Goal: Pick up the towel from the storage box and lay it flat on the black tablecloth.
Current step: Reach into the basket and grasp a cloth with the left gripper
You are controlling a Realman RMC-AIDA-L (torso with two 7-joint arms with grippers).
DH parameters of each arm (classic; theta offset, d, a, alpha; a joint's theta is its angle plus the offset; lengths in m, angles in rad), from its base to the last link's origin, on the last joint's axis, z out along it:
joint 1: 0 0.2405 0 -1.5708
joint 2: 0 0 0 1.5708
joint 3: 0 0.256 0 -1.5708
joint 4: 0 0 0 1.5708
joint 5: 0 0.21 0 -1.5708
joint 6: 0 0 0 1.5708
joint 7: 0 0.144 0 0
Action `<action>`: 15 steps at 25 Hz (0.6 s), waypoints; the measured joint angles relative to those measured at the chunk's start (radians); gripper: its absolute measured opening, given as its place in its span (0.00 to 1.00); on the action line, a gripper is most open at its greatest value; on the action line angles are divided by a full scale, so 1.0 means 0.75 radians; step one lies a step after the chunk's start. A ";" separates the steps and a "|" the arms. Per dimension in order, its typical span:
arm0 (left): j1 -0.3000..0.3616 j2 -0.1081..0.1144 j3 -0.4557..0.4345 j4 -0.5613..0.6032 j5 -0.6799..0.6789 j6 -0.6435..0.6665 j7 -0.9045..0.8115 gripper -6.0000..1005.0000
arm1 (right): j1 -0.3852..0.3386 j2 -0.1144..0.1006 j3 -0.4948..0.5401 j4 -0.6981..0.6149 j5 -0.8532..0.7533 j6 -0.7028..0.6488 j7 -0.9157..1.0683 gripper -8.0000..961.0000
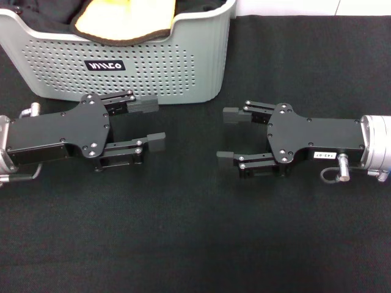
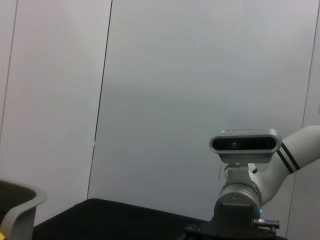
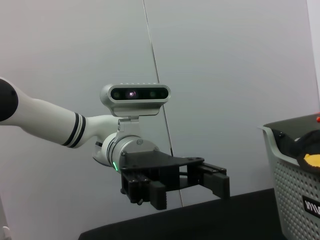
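Observation:
The storage box [image 1: 153, 67] stands at the far left of the black tablecloth [image 1: 195, 232]. A yellow-faced cloth with dark trim [image 1: 125, 18] lies bunched in it, with dark fabric around it. No grey-teal towel shows. My left gripper [image 1: 151, 124] is open and empty, low over the tablecloth just in front of the box. My right gripper [image 1: 227, 135] is open and empty, facing the left one across a gap. The right wrist view shows the left gripper [image 3: 192, 192] open, the box [image 3: 295, 200] and the yellow cloth [image 3: 312, 160].
The box carries a small black label [image 1: 105, 65]. The left wrist view shows the box rim [image 2: 22, 210], the tablecloth [image 2: 115, 220] and the right arm's wrist camera [image 2: 243, 144]. A pale wall stands behind the table.

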 joint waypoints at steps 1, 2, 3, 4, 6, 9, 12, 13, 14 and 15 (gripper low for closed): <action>0.000 -0.001 0.000 0.000 0.000 -0.001 0.001 0.70 | 0.000 0.000 0.000 0.000 0.000 -0.001 0.000 0.89; 0.000 -0.003 0.000 0.000 0.000 -0.003 0.002 0.70 | 0.000 0.000 0.000 0.000 0.000 -0.003 0.000 0.89; 0.000 -0.004 0.000 0.000 0.001 -0.003 0.002 0.69 | 0.000 0.000 0.000 0.000 0.000 -0.004 0.000 0.89; 0.000 -0.005 -0.001 0.000 0.001 -0.004 0.003 0.69 | 0.000 0.000 0.000 0.000 0.000 -0.005 0.000 0.89; 0.000 -0.006 -0.001 0.000 0.002 -0.004 0.003 0.69 | 0.000 0.000 0.000 0.000 0.000 -0.006 0.000 0.89; 0.000 -0.008 -0.002 0.000 0.002 -0.004 0.004 0.69 | 0.000 0.000 0.000 0.000 0.000 -0.008 0.000 0.89; 0.000 -0.009 -0.002 0.000 0.002 -0.005 0.004 0.69 | 0.000 0.002 0.000 0.000 0.000 -0.017 0.000 0.89; 0.000 -0.009 -0.002 0.000 0.002 -0.005 0.004 0.69 | 0.000 0.003 0.000 0.000 0.000 -0.018 0.000 0.89; 0.000 -0.010 -0.002 0.000 0.002 -0.006 0.004 0.69 | 0.000 0.003 0.000 0.000 0.000 -0.018 0.000 0.89; 0.000 -0.010 -0.002 0.000 0.002 -0.006 0.004 0.69 | 0.000 0.003 0.000 0.000 0.000 -0.018 0.000 0.89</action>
